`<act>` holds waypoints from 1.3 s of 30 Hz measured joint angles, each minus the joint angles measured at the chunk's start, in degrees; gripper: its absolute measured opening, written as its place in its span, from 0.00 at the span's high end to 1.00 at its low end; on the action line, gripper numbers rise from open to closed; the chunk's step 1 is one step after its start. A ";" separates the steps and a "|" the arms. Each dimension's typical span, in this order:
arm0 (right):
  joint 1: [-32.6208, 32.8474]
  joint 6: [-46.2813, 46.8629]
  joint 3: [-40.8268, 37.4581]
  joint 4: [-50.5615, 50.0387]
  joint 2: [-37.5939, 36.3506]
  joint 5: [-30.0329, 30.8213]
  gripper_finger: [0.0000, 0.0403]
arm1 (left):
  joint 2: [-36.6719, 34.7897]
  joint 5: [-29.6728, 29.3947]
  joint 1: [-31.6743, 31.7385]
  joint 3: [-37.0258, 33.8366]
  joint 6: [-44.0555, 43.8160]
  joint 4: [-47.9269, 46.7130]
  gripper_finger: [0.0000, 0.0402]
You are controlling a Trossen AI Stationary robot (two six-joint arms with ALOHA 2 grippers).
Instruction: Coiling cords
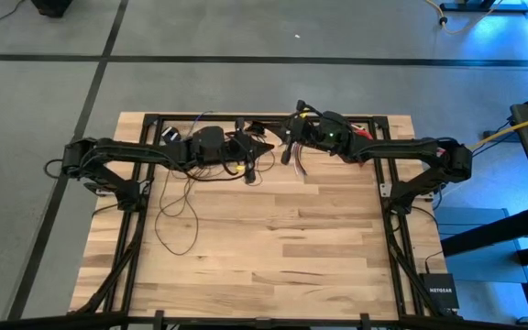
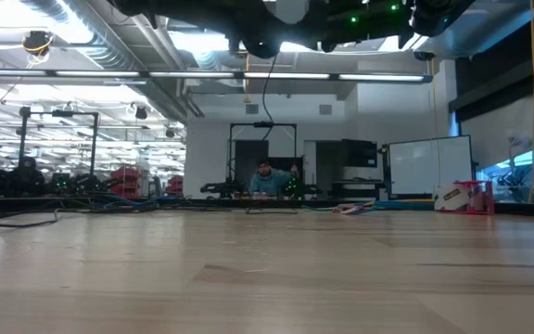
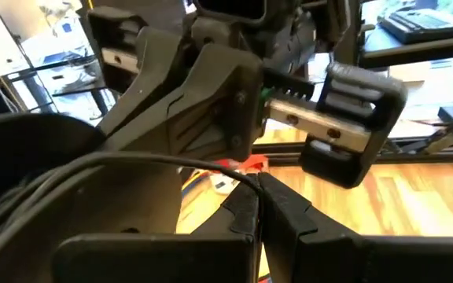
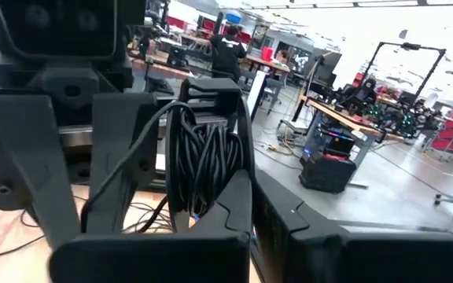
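Cord (image 1: 183,203) is partly gathered: the right wrist view shows a thick bundle of dark loops (image 4: 203,161) wound up and hanging against the left gripper (image 4: 175,212), while in the high view a long loose tail lies trailing over the left part of the table (image 1: 273,266), curling toward the near side. So the coil looks well begun but not finished; my judgement is that a fair length remains to be drawn in, and the end of the cord cannot be made out. Both arms meet at the far middle of the table, raised above the wood, with their grippers close together. The left gripper (image 1: 246,151) is closed, its fingers pressed together on a single strand that runs across the left wrist view (image 3: 171,163). The right gripper (image 1: 291,137) is closed too; the right wrist view shows its dark fingers brought together, and I cannot tell whether any strand is caught between them. A short bunch of coloured wires (image 1: 293,158) hangs under the right gripper and is not part of the coil. As for writing, a small black box (image 1: 439,286) off the near right corner of the table carries white letters that seem to read NETGEAR; nothing else is legible.
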 joint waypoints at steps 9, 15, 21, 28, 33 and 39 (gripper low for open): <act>-0.09 -0.20 0.01 -0.11 0.00 -2.97 0.99 | -0.66 -0.13 -0.39 0.00 -0.13 -1.14 0.98; -0.09 0.35 0.01 -0.28 0.00 -3.63 0.98 | -0.68 -0.17 -0.39 0.00 -0.02 -1.09 1.00; -0.09 0.79 0.01 -0.15 0.00 -3.53 0.98 | -0.70 -0.17 -0.39 0.00 -0.18 -0.32 0.98; 0.47 -0.93 0.08 -0.27 -0.05 -3.64 0.98 | -0.70 -0.21 -0.39 0.30 -0.61 3.88 1.00; 1.96 -1.46 0.03 1.67 0.00 -0.20 0.99 | 0.35 -5.62 -0.36 0.44 0.53 3.10 0.99; 4.47 -0.73 0.03 4.27 -0.02 6.45 0.99 | 1.01 -10.04 -0.42 0.44 1.35 2.35 0.99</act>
